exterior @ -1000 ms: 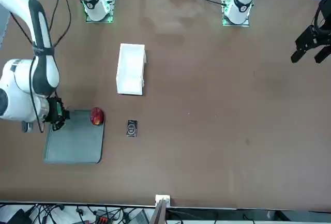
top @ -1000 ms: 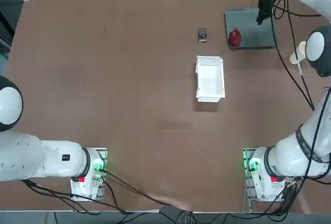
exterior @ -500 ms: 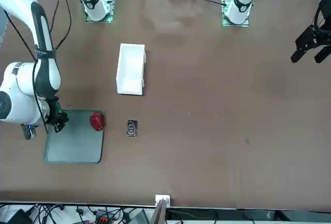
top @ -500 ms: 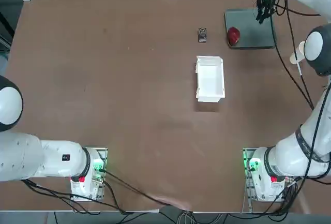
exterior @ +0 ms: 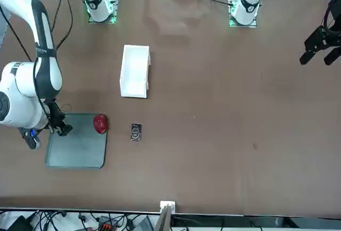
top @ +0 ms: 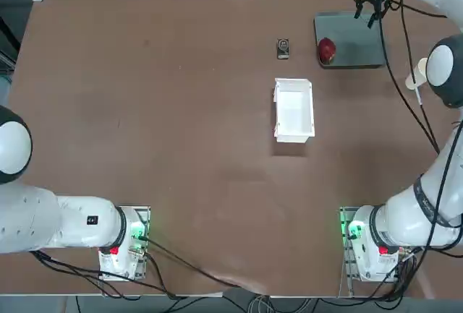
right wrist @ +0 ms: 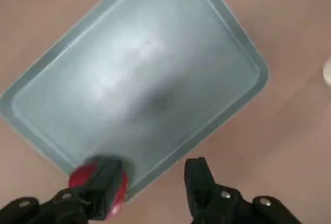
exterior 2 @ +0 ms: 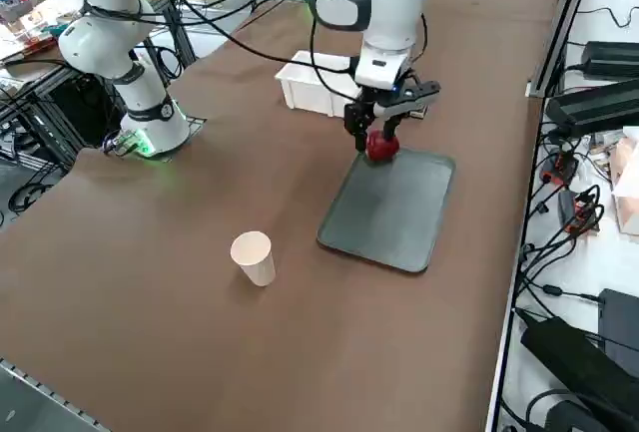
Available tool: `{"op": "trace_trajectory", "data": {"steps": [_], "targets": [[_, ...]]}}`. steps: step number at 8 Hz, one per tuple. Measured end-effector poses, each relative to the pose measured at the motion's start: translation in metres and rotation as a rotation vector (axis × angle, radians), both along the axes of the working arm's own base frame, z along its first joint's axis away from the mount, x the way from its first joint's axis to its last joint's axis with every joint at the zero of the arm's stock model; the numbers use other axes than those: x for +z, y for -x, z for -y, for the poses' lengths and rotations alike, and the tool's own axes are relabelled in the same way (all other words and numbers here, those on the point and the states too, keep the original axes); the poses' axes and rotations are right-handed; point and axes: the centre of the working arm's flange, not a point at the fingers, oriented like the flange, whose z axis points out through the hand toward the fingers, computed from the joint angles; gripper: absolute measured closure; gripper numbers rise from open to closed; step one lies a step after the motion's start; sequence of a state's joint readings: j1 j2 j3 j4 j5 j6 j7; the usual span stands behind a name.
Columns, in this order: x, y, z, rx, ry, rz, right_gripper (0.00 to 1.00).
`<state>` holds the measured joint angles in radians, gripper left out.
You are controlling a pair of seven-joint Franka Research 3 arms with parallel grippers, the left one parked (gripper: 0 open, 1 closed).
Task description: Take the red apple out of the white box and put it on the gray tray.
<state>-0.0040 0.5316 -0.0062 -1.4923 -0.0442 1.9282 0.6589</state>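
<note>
1. What has just changed: my right gripper has opened. Its two fingers now stand wide apart in the wrist view, with nothing between them. In the front view, they are spread more clearly than a second ago.

2. The red apple is on the gray tray, at its near left corner, close beside the raised rim. Compared with a second ago, it has shifted slightly and now looks settled. I cannot tell whether it touches the rim.

3. The gripper hangs above the tray. One finger partly hides the apple in the wrist view, but from overhead the two appear apart, so I judge the apple is released.

4. The white box sits nearer and to the left of the tray on the brown worktop, with no apple in it. It has not moved.

5. For the task, this looks like the finish: the apple is out of the box and on the tray. I judge that only backing away remains. I would lift straight up before moving sideways, because a brushing finger could roll the round fruit over the low rim.
</note>
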Motion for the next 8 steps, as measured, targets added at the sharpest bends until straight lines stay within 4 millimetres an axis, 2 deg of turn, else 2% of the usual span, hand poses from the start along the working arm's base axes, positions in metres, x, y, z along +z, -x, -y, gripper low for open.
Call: {"op": "trace_trajectory", "data": {"steps": [2, 4, 6, 8], "targets": [[0.018, 0.003, -0.001, 0.215, -0.018, 0.003, 0.11], [0.043, 0.006, -0.001, 0.364, -0.028, 0.016, 0.04], [0.083, 0.018, 0.004, 0.518, -0.037, 0.019, 0.0], [0.139, 0.04, 0.023, 0.66, -0.046, 0.018, 0.0]]}}
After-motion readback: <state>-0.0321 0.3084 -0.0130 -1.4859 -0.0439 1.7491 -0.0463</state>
